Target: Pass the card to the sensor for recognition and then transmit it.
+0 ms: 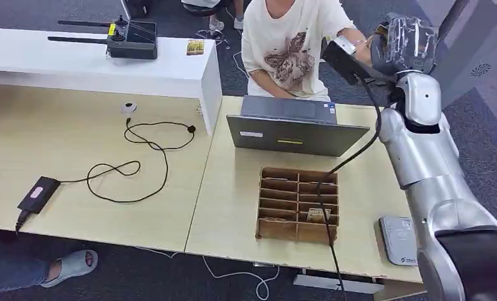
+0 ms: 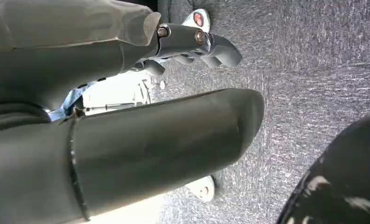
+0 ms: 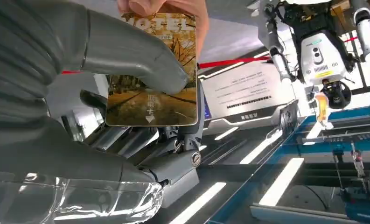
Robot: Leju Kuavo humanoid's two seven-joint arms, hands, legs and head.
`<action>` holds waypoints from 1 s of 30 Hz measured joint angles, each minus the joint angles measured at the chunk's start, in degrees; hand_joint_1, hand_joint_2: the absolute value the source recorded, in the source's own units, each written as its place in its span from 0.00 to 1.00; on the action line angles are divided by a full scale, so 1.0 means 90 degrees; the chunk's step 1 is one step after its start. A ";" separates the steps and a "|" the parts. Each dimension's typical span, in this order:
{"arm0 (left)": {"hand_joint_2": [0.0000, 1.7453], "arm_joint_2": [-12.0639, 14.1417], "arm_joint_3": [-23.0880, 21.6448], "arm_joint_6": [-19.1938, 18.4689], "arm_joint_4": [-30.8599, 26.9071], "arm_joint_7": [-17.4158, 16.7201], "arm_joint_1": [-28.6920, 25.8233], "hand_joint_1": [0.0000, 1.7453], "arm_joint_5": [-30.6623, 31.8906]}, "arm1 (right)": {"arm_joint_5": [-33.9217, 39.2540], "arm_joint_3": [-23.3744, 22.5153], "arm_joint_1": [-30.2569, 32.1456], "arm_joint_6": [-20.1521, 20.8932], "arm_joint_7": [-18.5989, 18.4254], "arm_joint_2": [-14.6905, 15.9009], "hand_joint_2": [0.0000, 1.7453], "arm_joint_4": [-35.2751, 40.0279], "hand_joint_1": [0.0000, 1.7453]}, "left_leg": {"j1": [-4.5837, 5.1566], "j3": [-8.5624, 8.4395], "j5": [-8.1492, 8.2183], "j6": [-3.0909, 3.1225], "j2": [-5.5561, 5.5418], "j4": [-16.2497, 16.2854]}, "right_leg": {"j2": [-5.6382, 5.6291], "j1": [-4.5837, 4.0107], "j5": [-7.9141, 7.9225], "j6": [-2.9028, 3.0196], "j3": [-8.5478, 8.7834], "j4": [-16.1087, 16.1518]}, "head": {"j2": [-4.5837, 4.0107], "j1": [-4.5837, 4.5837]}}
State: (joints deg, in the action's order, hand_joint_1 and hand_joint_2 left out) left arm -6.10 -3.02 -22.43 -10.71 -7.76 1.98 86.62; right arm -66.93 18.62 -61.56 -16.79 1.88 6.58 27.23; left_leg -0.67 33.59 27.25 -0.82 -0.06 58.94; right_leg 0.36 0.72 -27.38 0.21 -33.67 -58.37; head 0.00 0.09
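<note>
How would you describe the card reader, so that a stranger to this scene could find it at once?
Start at the light wooden table with the grey laptop and the brown cardboard divider box. Go from the box toward the table's near right corner, beside the robot's silver right arm. The card reader lies flat there: a small pale grey pad with rounded corners, the only such device there.

The right arm (image 1: 421, 157) is raised high and extended forward, its hand (image 1: 403, 39) at the top of the reach. In the right wrist view the thumb (image 3: 136, 53) is pressed across a card (image 3: 155, 79), which is backed by the fingers (image 3: 141, 140). The left hand (image 2: 141, 140) is seen hanging, fingers (image 2: 206, 44) nearly straight, nothing held.
</note>
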 joint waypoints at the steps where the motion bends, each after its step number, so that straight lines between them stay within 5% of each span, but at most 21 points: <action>1: 0.00 0.0000 0.0000 0.0007 0.0000 0.0000 0.0000 0.00 0.0000 | 0.0017 0.0000 0.0000 -0.0002 0.0002 0.0000 1.00 0.0000 1.00 | 0.0000 0.0000 0.0000 0.0000 0.0000 0.0000 | 0.0000 0.0000 0.0000 0.0000 0.0000 0.0000 | 0.0002 0.0000; 6: 0.00 0.0000 0.0000 0.0036 0.0000 0.0002 -0.0001 0.00 0.0000 | 0.0222 -0.0005 0.0005 -0.0173 0.0129 0.0000 1.00 0.0005 1.00 | 0.0000 -0.0002 0.0000 0.0000 0.0003 0.0000 | -0.0002 0.0000 0.0000 0.0000 -0.0002 0.0000 | 0.0002 0.0000; 12: 0.00 0.0000 0.0000 0.0053 0.0000 -0.0002 -0.0001 0.00 0.0000 | 0.1730 -0.0386 0.0196 -0.0071 0.0964 0.0005 1.00 0.0225 1.00 | 0.0000 -0.0002 0.0000 0.0000 0.0002 0.0001 | -0.0002 0.0000 0.0000 0.0000 -0.0003 0.0001 | 0.0000 -0.0002; 19: 0.00 0.0002 0.0000 0.0061 0.0000 -0.0109 -0.0011 0.00 -0.0012 | 0.4618 -0.1154 0.0859 0.1509 0.1691 0.0452 1.00 0.1217 1.00 | 0.0001 0.0003 0.0001 0.0001 -0.0020 0.0003 | 0.0017 0.0001 0.0000 -0.0001 0.0002 0.0009 | 0.0002 0.0002; 30: 0.00 0.0049 0.0007 0.0121 0.0000 -0.0112 -0.0043 0.00 -0.0017 | 0.7224 -0.1982 0.2571 0.3019 0.1870 0.1654 1.00 0.2918 1.00 | -0.0001 0.0006 0.0005 0.0005 -0.0057 0.0007 | 0.0047 -0.0001 -0.0009 -0.0010 0.0007 0.0015 | 0.0000 -0.0002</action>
State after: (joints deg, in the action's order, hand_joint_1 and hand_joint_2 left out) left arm -5.66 -2.95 -21.33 -10.71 -8.76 1.59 86.47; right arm -1.91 0.78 -38.43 10.39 18.71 21.47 53.50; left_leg -0.67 33.64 27.29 -0.77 -0.58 59.00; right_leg 0.78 0.71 -27.46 0.12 -33.61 -58.23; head 0.00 0.07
